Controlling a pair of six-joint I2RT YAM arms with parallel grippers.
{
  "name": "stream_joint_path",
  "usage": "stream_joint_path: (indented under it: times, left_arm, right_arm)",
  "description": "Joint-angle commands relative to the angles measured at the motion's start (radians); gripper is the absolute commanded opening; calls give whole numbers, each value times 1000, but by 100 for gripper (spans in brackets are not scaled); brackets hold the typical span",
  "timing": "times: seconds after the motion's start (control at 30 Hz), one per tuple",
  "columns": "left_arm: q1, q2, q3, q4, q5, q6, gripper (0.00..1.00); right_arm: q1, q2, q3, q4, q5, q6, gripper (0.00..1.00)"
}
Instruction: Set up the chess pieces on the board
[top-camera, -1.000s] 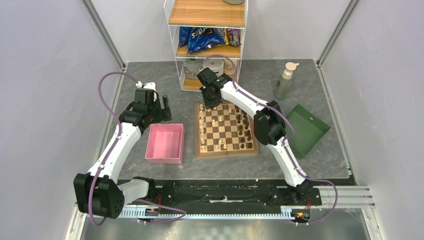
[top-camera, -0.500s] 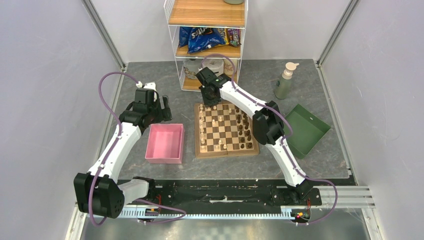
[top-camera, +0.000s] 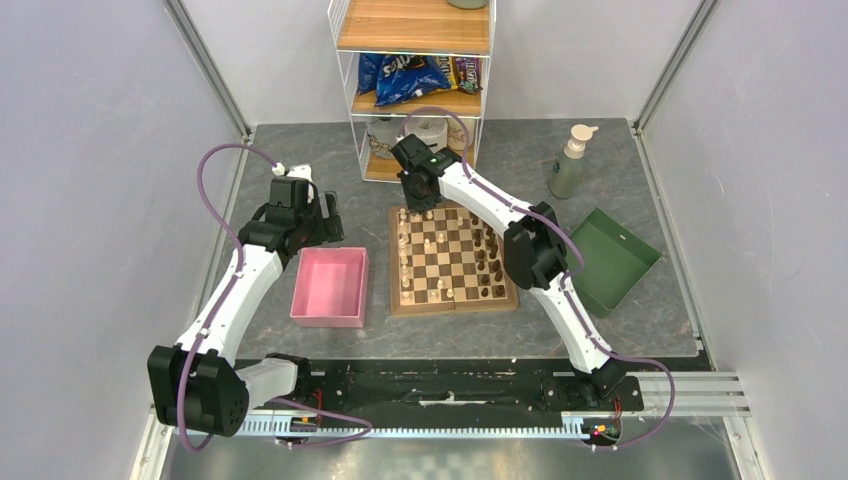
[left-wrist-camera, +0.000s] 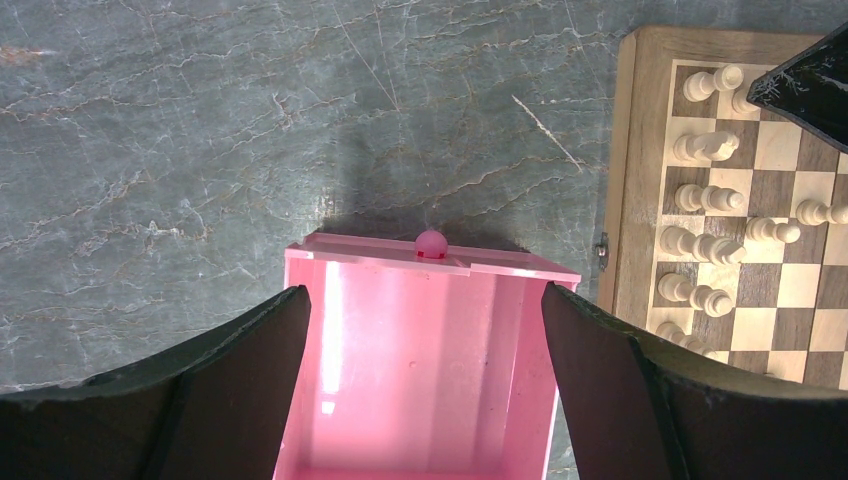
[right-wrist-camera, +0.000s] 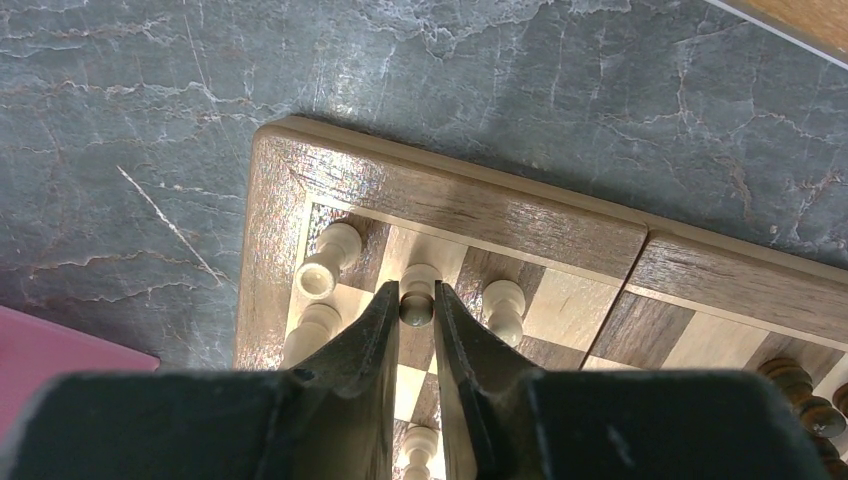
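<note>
Near edge first: pink tray (top-camera: 328, 320) sits at 9 o'clock of the board (top-camera: 452, 304); my left hand (top-camera: 325, 215) hangs over the tray's far wall, fingers wide apart, nothing between them; in the left wrist view the left hand (left-wrist-camera: 425, 330) looks down into the pink tray (left-wrist-camera: 400, 256) with the board (left-wrist-camera: 620, 150) off at 3 o'clock.

On the board, cream chess pieces (top-camera: 405, 262) run along the 9 o'clock side and dark ones (top-camera: 493, 265) along the 3 o'clock side; a few cream ones stand out toward the middle.

Far end: my right hand (top-camera: 418, 207) is at the board's 11 o'clock corner; in the right wrist view the right hand (right-wrist-camera: 416, 300) is clamped on one cream piece (right-wrist-camera: 418, 278), a finger either side of its top.

Key relation: the held piece is straight below the right hand, long axis upright, as far as I can judge; close neighbours stand at 9 o'clock (right-wrist-camera: 328, 265) and 3 o'clock (right-wrist-camera: 503, 303), apart from the fingers; the board's border (right-wrist-camera: 450, 205) is just past at 12 o'clock; the right arm is the one on it, the left is well apart.

Versus a second ago: right wrist has edged slightly toward 10 o'clock; left arm has not moved; pieces look unchanged.
</note>
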Motion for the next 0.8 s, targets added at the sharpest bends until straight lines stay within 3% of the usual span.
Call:
stream_joint_path:
  times: [0.0,0.43,0.77]
  left_arm:
    - [4,2,16,11,13,-20,93]
    - [3,-2,16,10,13,-19,93]
    - [4,-3,16,10,19,-19,93]
  right_arm:
    - [10,12,36,12,3,-11,25]
    - [10,-79,17,37,2,-24,43]
    - [5,-204,-112,68,71,-27,45]
